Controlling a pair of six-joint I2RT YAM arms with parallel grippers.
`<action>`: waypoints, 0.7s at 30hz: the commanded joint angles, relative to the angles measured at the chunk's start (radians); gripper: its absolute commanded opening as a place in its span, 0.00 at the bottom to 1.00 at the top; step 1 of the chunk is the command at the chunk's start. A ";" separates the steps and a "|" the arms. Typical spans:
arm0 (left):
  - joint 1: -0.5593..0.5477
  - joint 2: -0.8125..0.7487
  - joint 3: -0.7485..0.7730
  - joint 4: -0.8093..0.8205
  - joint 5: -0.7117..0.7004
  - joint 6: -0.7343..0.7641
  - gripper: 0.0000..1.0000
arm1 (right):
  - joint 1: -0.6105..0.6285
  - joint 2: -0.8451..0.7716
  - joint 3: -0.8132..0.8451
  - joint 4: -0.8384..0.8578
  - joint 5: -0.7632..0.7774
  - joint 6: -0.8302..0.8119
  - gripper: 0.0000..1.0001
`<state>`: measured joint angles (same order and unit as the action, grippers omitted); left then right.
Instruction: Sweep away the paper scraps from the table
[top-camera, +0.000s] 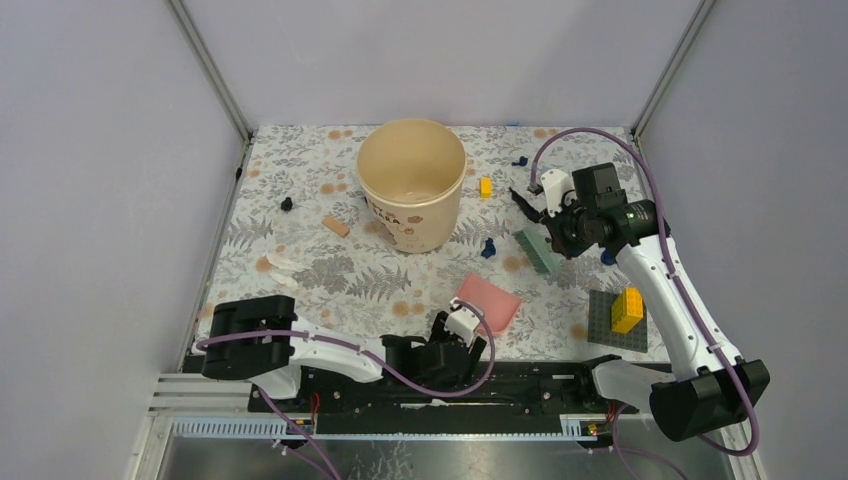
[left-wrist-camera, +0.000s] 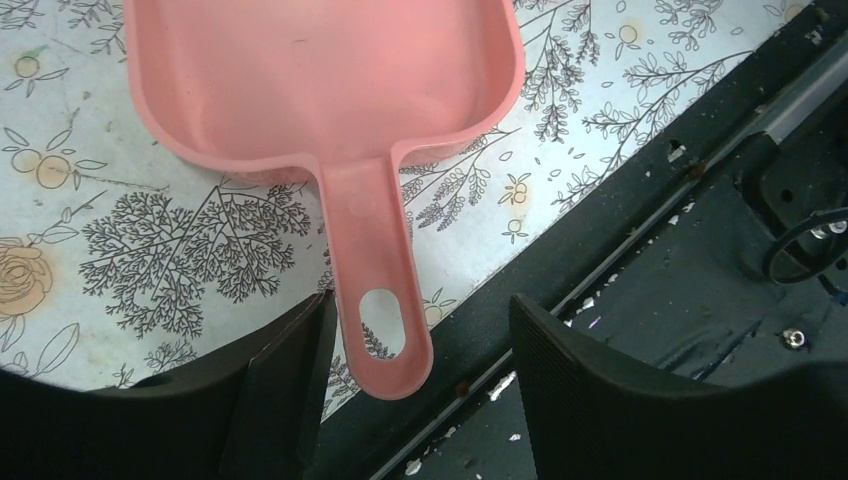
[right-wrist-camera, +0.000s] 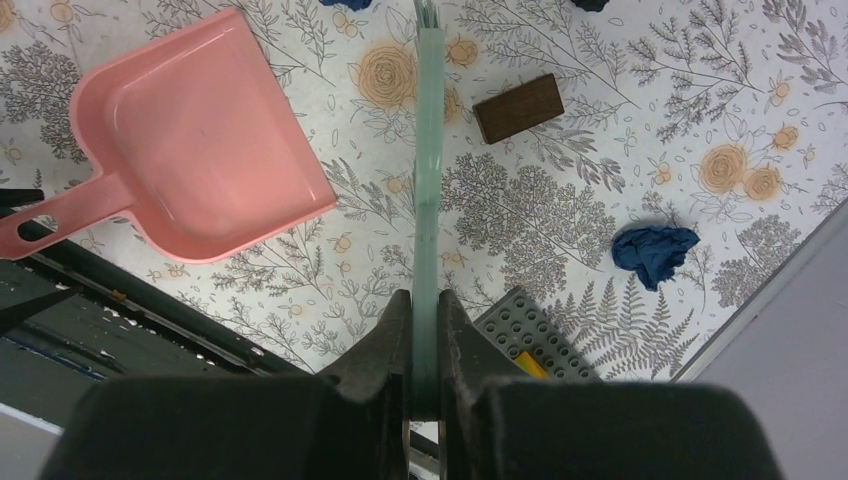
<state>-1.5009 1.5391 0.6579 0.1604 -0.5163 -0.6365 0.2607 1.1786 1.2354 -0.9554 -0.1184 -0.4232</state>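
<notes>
Left wrist view: open jaws straddle the dustpan handle at the table's near edge.

The left gripper (left-wrist-camera: 415, 340) stands wide, both fingers clear of the pink dustpan (left-wrist-camera: 320, 70), whose handle overhangs the table (left-wrist-camera: 120, 230). The right gripper (right-wrist-camera: 425, 330) is clamped on a green brush (right-wrist-camera: 430, 150). Blue paper scraps (right-wrist-camera: 655, 252) lie mid-table and toward the right edge. The handle sits nearer one finger, so closing may twist the pan. A sweep might also drag the brown block (right-wrist-camera: 518, 107).
</notes>
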 joint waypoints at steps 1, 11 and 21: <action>-0.022 0.005 0.046 0.010 -0.129 -0.059 0.67 | -0.005 0.000 0.007 0.024 -0.031 0.015 0.00; -0.022 0.008 0.028 0.071 -0.115 0.006 0.47 | -0.005 0.023 0.013 0.024 -0.041 0.020 0.00; -0.019 0.061 0.070 0.033 -0.131 0.007 0.47 | -0.005 0.036 0.020 0.024 -0.056 0.024 0.00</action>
<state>-1.5196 1.5677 0.6769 0.1791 -0.6113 -0.6323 0.2607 1.2129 1.2354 -0.9543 -0.1448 -0.4133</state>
